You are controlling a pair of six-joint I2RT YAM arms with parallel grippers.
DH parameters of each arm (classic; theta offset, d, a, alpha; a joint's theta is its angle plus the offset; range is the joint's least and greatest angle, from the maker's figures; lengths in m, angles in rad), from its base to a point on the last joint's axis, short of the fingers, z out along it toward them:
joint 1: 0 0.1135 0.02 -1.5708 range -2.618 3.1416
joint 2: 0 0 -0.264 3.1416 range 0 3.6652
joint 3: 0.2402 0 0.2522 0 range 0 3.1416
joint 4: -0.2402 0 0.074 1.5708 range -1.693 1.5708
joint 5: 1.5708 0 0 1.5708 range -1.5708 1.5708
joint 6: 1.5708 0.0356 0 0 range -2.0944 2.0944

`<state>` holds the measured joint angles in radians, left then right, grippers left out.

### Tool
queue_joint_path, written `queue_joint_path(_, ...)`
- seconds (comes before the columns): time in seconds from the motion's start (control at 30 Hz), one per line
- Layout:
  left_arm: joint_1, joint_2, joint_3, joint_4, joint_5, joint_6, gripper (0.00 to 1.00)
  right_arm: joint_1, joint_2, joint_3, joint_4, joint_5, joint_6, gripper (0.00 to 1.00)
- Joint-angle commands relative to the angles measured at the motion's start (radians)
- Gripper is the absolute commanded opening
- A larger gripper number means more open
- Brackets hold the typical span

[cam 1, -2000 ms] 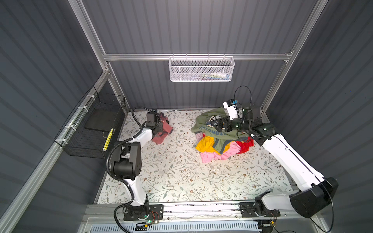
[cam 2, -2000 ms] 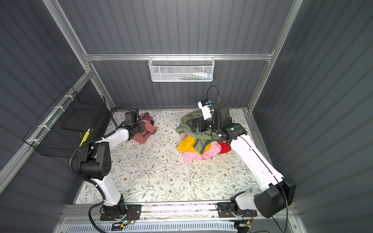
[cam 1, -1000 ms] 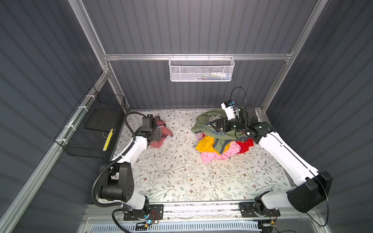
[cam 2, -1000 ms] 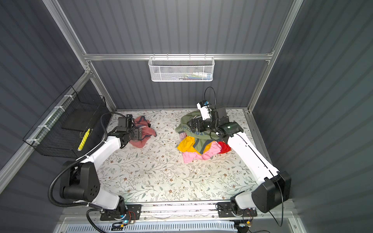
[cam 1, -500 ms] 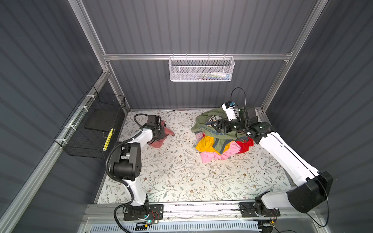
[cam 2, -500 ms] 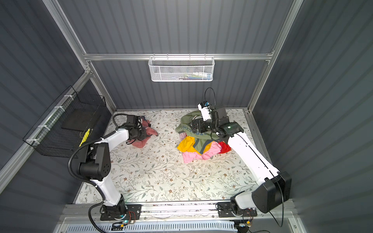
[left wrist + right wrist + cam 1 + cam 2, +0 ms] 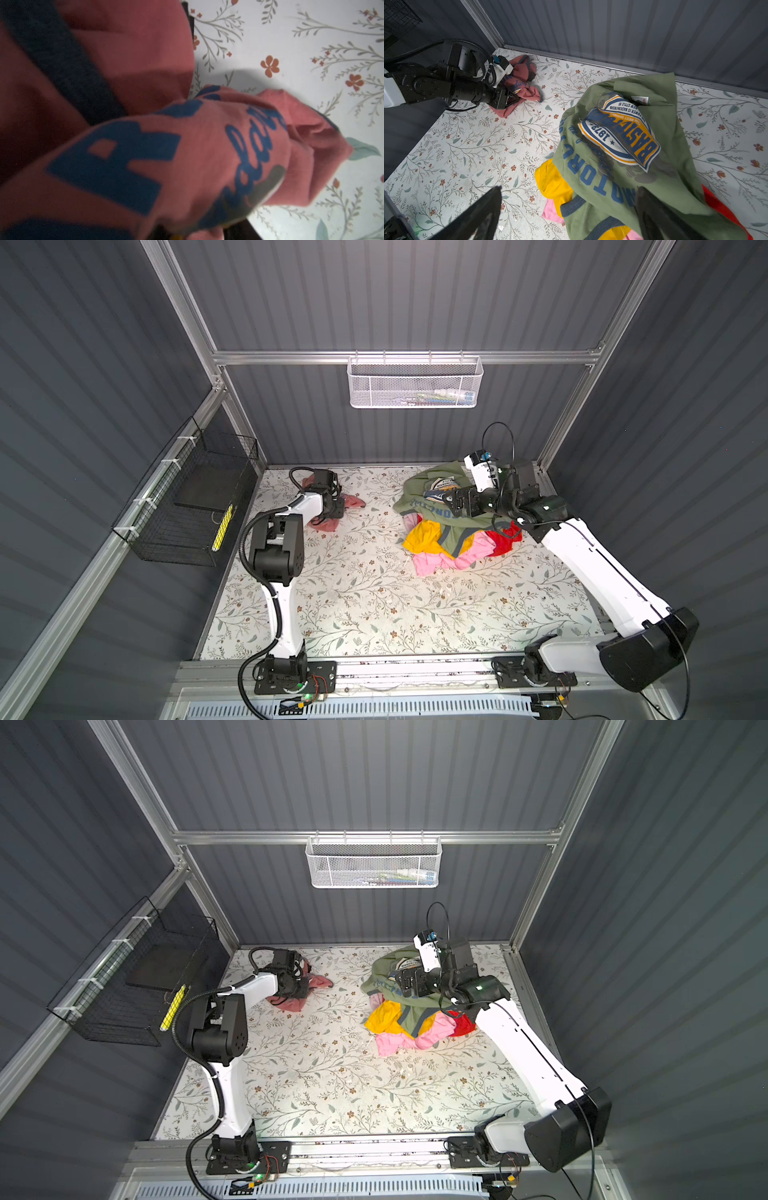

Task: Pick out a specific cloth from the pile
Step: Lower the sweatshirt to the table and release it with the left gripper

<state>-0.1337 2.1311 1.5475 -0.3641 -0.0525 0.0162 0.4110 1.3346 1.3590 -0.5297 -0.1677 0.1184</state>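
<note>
The cloth (image 7: 355,501) (image 7: 321,981), salmon-pink with blue lettering and dark neck trim, lies crumpled at the far left, apart from the pile (image 7: 451,537) (image 7: 409,1021). My left gripper (image 7: 336,509) (image 7: 300,989) (image 7: 508,97) is opening at the cloth, and bunched fabric (image 7: 187,145) fills the left wrist view. An olive green T-shirt (image 7: 623,145) tops the pile, over yellow, light pink and red garments. My right gripper (image 7: 451,499) (image 7: 405,979) (image 7: 569,214) hovers open over the pile's left part, with nothing between its fingers.
A black wire basket (image 7: 187,497) hangs on the left wall, close to the left arm. A white mesh basket (image 7: 415,381) hangs on the back wall. The floral tabletop (image 7: 374,593) spreads between cloth and pile and toward the front edge.
My left gripper has begun to open at the cloth, and its arm has folded at the elbow. The right arm has hardly moved and stays open.
</note>
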Motion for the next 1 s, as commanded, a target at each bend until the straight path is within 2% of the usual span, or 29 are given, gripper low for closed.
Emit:
queue_joint_path(0.0, 0.005, 0.055, 0.055, -0.078, -0.023, 0.06, 0.46, -0.003, -0.007, -0.012, -0.013, 0.019, -0.01, 0.99)
queue_joint_path(0.17, 0.005, -0.001, -0.006, -0.044, -0.016, 0.017, 0.51, -0.003, -0.02, -0.028, -0.006, 0.031, -0.009, 0.99)
queue_joint_path(0.3, 0.005, -0.06, -0.045, -0.031, -0.027, -0.008, 0.68, -0.003, -0.019, -0.032, -0.003, 0.037, -0.016, 0.99)
queue_joint_path(0.57, 0.002, -0.289, -0.159, 0.075, -0.063, -0.053, 0.98, -0.013, -0.044, -0.064, 0.038, 0.105, -0.033, 0.99)
queue_joint_path(0.8, -0.009, -0.523, -0.366, 0.178, -0.105, -0.075, 1.0, -0.071, -0.144, -0.203, 0.132, 0.192, -0.09, 0.99)
queue_joint_path(0.97, -0.012, -0.718, -0.634, 0.329, -0.2, -0.091, 1.0, -0.174, -0.308, -0.497, 0.392, 0.261, -0.12, 0.99)
